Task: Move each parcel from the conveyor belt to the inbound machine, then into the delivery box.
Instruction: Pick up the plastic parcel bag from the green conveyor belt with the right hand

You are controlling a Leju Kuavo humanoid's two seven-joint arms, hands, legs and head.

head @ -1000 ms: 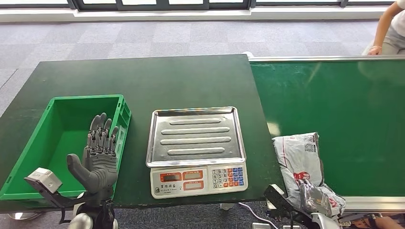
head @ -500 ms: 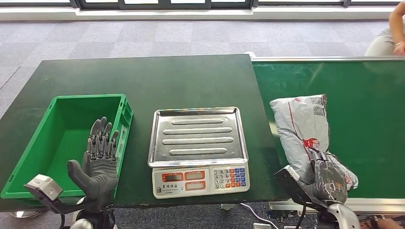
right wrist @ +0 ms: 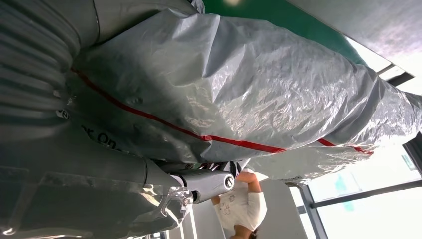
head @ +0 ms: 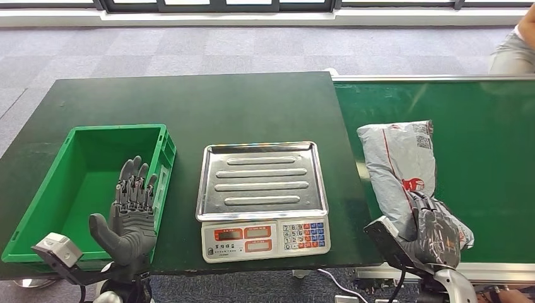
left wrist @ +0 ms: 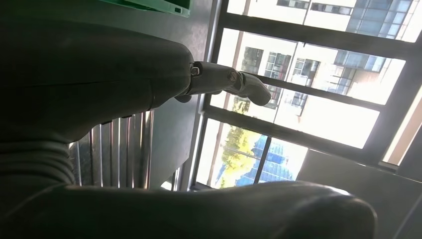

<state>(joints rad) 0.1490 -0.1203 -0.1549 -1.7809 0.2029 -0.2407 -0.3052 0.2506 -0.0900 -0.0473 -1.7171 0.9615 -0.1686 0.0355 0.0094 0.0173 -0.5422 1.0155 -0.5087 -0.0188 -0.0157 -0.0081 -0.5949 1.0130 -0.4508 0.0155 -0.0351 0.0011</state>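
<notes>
The right hand (head: 434, 235) has its fingers (head: 421, 208) clamped on the near end of the grey parcel (head: 400, 170). The right wrist view shows the crinkled plastic with a red stripe pressed against the hand (right wrist: 74, 144). The parcel (right wrist: 259, 99) lies lengthwise over the conveyor belt (head: 486, 145), close to the belt's left edge, its far end with a printed label pointing toward the belt's far rim and its near end by the belt's front edge.

The left hand (head: 131, 211) holds nothing; its fingers (head: 134, 180) are straight and apart, palm up, thumb out to the side. It hovers over the near right part of the green delivery box (head: 38, 189), which sits at the front left corner of the dark green worktop (head: 189, 104).

Between the box and the belt, at the worktop's front edge, stands the inbound machine (head: 263, 199), a scale with a bare steel tray and a keypad facing the robot. A person (head: 514, 50) is at the belt's far right corner.
</notes>
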